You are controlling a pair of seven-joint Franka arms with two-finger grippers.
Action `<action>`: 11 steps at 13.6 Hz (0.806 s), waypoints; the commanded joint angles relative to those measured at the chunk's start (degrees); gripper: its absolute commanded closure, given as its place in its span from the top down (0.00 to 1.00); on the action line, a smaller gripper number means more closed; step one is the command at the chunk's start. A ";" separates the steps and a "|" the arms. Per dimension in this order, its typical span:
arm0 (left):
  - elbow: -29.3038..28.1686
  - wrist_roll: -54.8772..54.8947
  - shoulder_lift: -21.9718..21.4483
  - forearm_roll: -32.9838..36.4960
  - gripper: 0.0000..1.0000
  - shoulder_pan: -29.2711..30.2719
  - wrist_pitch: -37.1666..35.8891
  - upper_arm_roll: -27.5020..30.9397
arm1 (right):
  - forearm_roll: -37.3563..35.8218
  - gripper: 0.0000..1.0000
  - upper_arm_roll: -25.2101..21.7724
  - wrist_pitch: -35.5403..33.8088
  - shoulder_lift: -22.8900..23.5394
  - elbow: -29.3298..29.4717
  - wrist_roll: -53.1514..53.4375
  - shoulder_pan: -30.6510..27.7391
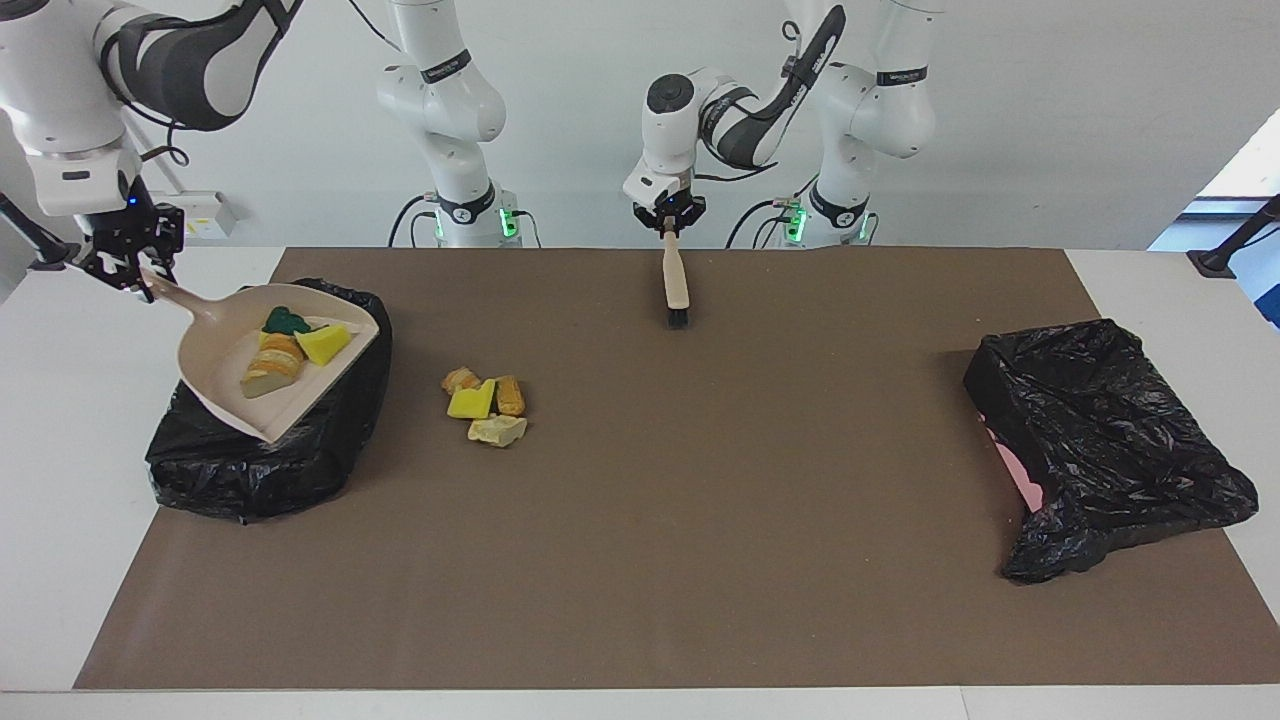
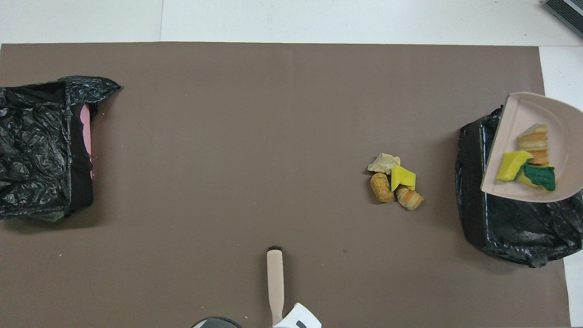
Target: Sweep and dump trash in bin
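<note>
- Brown mat (image 1: pixel 700 560) covers the counter (image 1: pixel 60 420); the landmark is the black-bagged bin (image 1: pixel 270 460) at the right arm's end.
- A second bagged bin (image 1: pixel 1110 440) sits at the left arm's end.
- Only the facing view shows the right pincer (image 1: pixel 125 262) pinching the handle of the dustpan (image 1: pixel 215 335), held tilted over the landmark bin.
- Left pincer (image 1: pixel 668 222) grips a hand brush (image 1: pixel 675 280) held nearly flat.
- Three trash chunks (image 1: pixel 290 350) lie in the dustpan, just below the right pincer; four more chunks (image 1: pixel 487 402) lie on the mat beside the bin.
</note>
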 commanded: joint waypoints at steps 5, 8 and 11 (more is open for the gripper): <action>12.88 10.00 0.62 4.98 1.00 10.61 -10.75 0.71 | -8.67 0.00 -1.01 4.09 4.18 0.71 -20.38 -3.39; 19.92 16.42 0.62 8.85 1.00 18.43 -11.57 0.71 | -15.01 0.00 -0.13 4.08 3.92 -0.17 -23.04 -2.69; 29.31 26.77 1.67 10.01 1.00 27.65 -16.02 0.80 | -20.29 0.00 -0.13 4.09 3.83 -0.44 -22.51 -0.58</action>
